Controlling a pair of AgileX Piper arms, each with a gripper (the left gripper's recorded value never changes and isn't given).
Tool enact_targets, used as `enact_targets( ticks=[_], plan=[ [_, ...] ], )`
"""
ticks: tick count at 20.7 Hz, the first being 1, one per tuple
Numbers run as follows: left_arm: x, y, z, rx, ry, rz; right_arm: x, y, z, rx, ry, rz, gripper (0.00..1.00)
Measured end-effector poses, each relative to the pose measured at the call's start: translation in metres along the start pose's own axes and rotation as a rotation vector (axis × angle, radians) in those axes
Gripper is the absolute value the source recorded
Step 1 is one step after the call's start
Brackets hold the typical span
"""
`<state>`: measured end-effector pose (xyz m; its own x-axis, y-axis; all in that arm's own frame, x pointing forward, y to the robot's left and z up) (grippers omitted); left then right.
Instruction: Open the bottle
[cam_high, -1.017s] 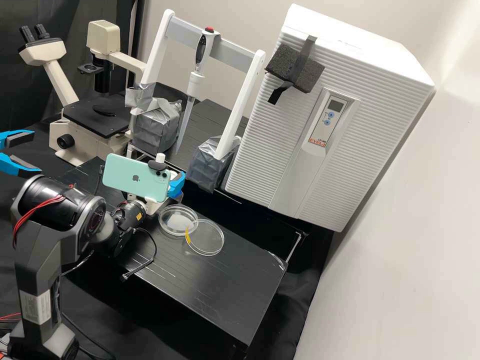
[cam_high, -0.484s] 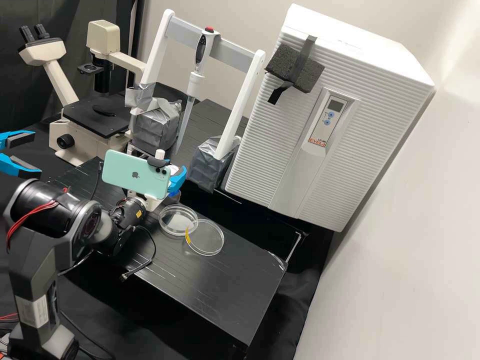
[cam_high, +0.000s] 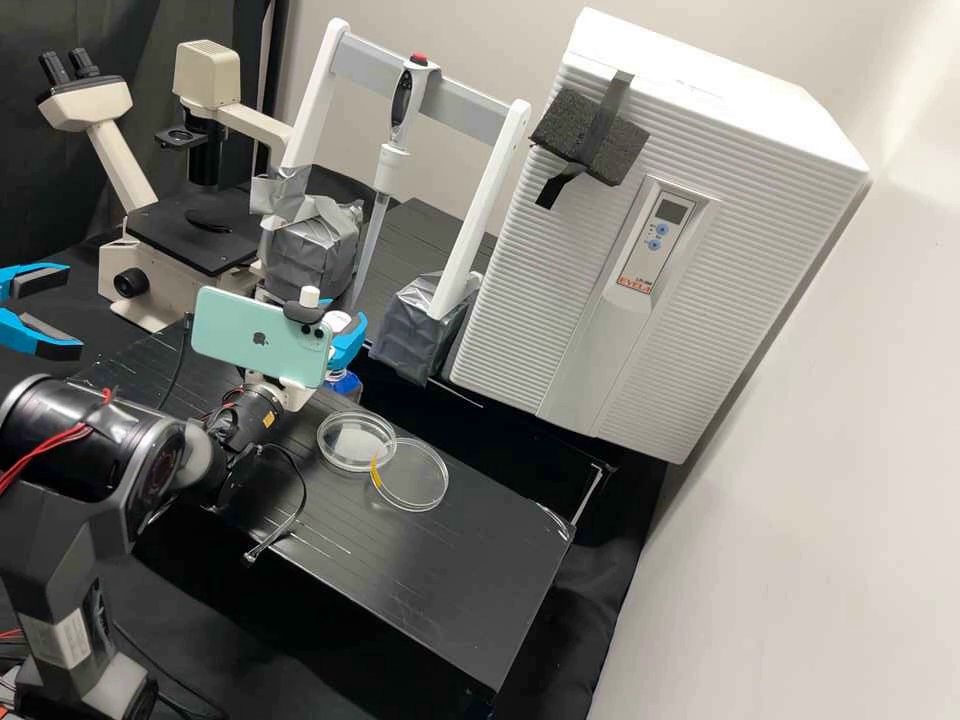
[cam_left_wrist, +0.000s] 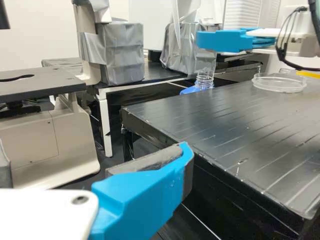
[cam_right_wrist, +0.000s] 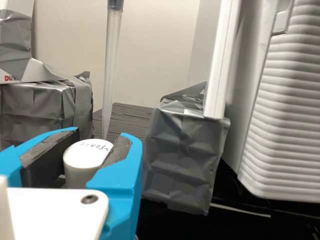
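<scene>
Right fingers (cam_right_wrist: 118, 172) higher, around white bottle cap (cam_right_wrist: 89, 151).

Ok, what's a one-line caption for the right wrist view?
Right gripper, blue fingers closed on the white round bottle cap; translucent pipette tip and grey tape-wrapped blocks beyond.

The bottle (cam_left_wrist: 205, 75) is small and of clear plastic, with ribbed rings round its neck, and it is upright. Its cap (cam_right_wrist: 86, 150) is white, round and flat-topped, with faint writing on top, and is off the neck. The right tool (cam_right_wrist: 92, 146) holds only this cap, a dark pad pressed to each side. The bottle is at the far edge of the raised black surface (cam_left_wrist: 240, 130). Whether its base touches the surface cannot be told.
</scene>
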<state>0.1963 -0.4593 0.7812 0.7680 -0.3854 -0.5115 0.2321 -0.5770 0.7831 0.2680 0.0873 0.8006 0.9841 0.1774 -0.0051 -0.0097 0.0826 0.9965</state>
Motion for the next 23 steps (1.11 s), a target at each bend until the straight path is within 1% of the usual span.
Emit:
enact_targets(
  ticks=[5, 9, 11, 12, 15, 17, 18, 22, 23],
  plan=[
    [-0.0001, 0.000, 0.000, -0.001, 0.000, -0.001, -0.021, 0.001, 0.001, -0.002, 0.016, 0.017, 0.00],
    [-0.0001, 0.000, 0.000, -0.001, 0.000, -0.001, -0.040, -0.007, 0.000, -0.002, 0.040, -0.006, 0.00],
    [-0.0001, 0.000, 0.000, -0.001, 0.000, -0.001, -0.048, -0.014, -0.002, -0.001, 0.058, -0.026, 0.00],
    [-0.0004, 0.000, 0.001, 0.003, 0.000, 0.002, -0.051, -0.017, -0.003, 0.002, 0.063, -0.041, 0.00],
    [-0.0009, 0.002, 0.001, 0.009, -0.001, 0.008, -0.056, -0.026, -0.001, 0.006, 0.057, -0.072, 0.00],
    [-0.0011, 0.002, 0.002, 0.011, -0.001, 0.009, -0.061, -0.031, 0.001, 0.011, 0.043, -0.083, 0.00],
    [-0.0011, 0.002, 0.002, 0.012, -0.002, 0.010, -0.062, -0.034, 0.003, 0.013, 0.031, -0.098, 0.00],
    [-0.0012, 0.003, 0.002, 0.013, -0.002, 0.011, -0.065, -0.043, 0.009, 0.013, 0.000, -0.135, 0.00],
    [-0.0012, 0.003, 0.002, 0.013, -0.002, 0.011, -0.066, -0.043, 0.009, 0.012, 0.002, -0.132, 0.00]
  ],
)
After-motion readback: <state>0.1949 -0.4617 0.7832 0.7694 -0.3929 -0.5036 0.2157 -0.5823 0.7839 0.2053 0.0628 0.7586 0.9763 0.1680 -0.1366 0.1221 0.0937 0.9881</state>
